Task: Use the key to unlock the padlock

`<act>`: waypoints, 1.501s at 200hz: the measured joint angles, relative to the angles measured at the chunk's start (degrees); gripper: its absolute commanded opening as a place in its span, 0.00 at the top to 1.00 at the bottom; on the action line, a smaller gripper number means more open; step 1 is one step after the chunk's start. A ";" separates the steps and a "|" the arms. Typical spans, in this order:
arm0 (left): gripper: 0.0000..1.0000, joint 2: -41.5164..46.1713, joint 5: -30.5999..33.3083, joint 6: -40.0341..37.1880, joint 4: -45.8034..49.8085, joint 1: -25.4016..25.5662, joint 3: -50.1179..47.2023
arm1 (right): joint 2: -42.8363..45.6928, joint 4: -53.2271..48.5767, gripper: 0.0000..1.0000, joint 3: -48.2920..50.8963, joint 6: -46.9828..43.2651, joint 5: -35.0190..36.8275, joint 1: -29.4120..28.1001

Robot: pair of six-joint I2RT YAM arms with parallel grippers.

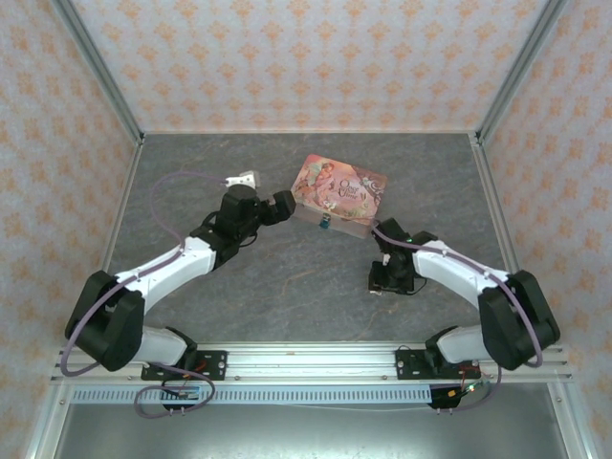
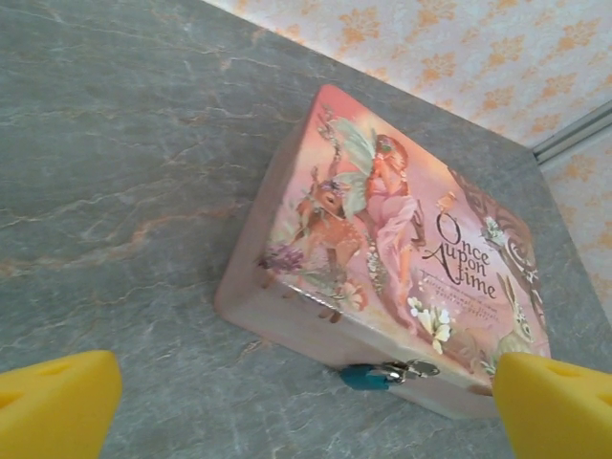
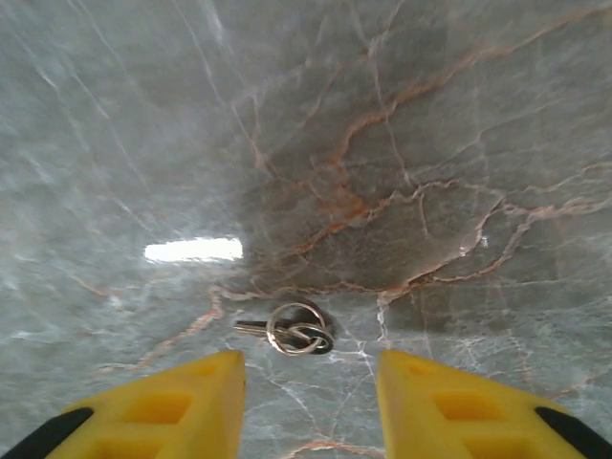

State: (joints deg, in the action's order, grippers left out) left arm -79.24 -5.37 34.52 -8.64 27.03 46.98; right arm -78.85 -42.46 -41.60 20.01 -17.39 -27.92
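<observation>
The tiny blue-teal padlock [image 2: 366, 377] hangs from the metal clasp on the front side of the pink illustrated tin [image 2: 402, 249]; from above the padlock [image 1: 325, 223] is a small speck at the tin's [image 1: 340, 191] near edge. My left gripper [image 1: 279, 206] is open beside the tin's left end, its yellow fingertips [image 2: 57, 402] wide apart with nothing between them. The small silvery key [image 3: 251, 328] lies flat on the table with its ring [image 3: 298, 329], just ahead of my right gripper [image 3: 311, 402]. That gripper [image 1: 385, 282] points down, open, above the key.
The grey marble tabletop [image 1: 287, 277] is bounded by patterned walls with metal corner posts at the back. A bright light reflection [image 3: 191, 251] lies on the surface left of the key. The arm bases sit on the rail [image 1: 306, 363] at the near edge.
</observation>
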 measured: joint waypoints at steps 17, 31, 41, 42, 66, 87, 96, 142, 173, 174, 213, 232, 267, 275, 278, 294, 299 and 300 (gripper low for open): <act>0.00 -1.11 -0.02 0.04 -0.11 0.37 0.22 | -2.56 -0.24 0.67 -0.66 0.44 0.66 -1.38; 0.00 -1.68 0.00 0.07 -0.09 0.39 0.22 | -4.20 -0.24 0.69 -1.18 0.70 1.22 -2.40; 0.00 -1.81 0.00 0.13 -0.07 0.39 0.22 | -4.98 -0.20 0.70 -1.51 0.94 1.68 -2.89; 0.00 -1.81 0.00 0.13 -0.07 0.39 0.22 | -5.03 -0.22 0.70 -1.51 0.92 1.73 -2.93; 0.00 -1.81 0.04 0.13 0.00 0.39 0.24 | -5.22 -0.20 0.72 -1.86 1.05 3.06 -3.23; 0.00 -1.81 0.11 0.13 0.24 0.63 0.24 | -5.22 -0.22 0.74 -2.01 1.16 4.17 -3.23; 0.00 -1.81 0.17 0.11 0.33 0.74 0.26 | -5.22 -0.17 0.75 -2.05 1.22 4.55 -3.23; 0.00 -1.81 0.26 0.07 0.72 0.74 1.42 | -5.22 -0.15 0.89 -2.27 1.27 5.73 -3.23; 0.00 -1.81 0.26 -0.02 0.83 0.74 1.42 | -5.09 -0.04 1.00 -2.29 1.38 6.47 -3.23; 0.00 -1.81 0.24 -0.02 0.83 0.74 1.42 | -5.09 -0.04 1.00 -2.29 1.25 6.47 -3.23; 0.00 -1.79 0.26 -0.04 1.53 1.14 1.42 | -2.95 0.46 1.00 -2.27 1.20 7.06 -3.23; 0.00 -1.73 0.26 0.00 1.81 1.11 1.42 | 0.46 1.68 1.00 -2.23 0.96 7.13 -3.23; 0.00 -0.28 -0.26 0.83 1.99 1.11 1.42 | 9.49 7.48 1.00 -1.86 0.79 5.95 -3.21; 0.00 0.35 -0.46 1.53 1.97 1.11 1.42 | 11.37 9.18 1.00 -1.81 0.79 5.33 -3.17; 0.00 0.55 -0.52 1.70 1.92 1.11 1.42 | 12.09 9.88 1.00 -1.81 0.79 4.96 -3.15; 0.00 1.77 -1.70 3.48 1.29 1.11 1.42 | 15.26 14.40 1.00 -1.79 0.98 2.36 -2.82; 0.00 2.05 -1.99 4.28 0.81 1.11 1.42 | 15.91 15.82 1.00 -1.81 1.03 1.57 -2.71; 0.00 2.10 -2.05 4.39 0.72 1.11 1.42 | 16.00 16.06 1.00 -1.81 1.03 1.42 -2.69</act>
State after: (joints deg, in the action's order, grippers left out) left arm -77.14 -7.42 38.92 -7.92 28.14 48.40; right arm -62.85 -26.39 -43.42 21.04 -15.97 -30.61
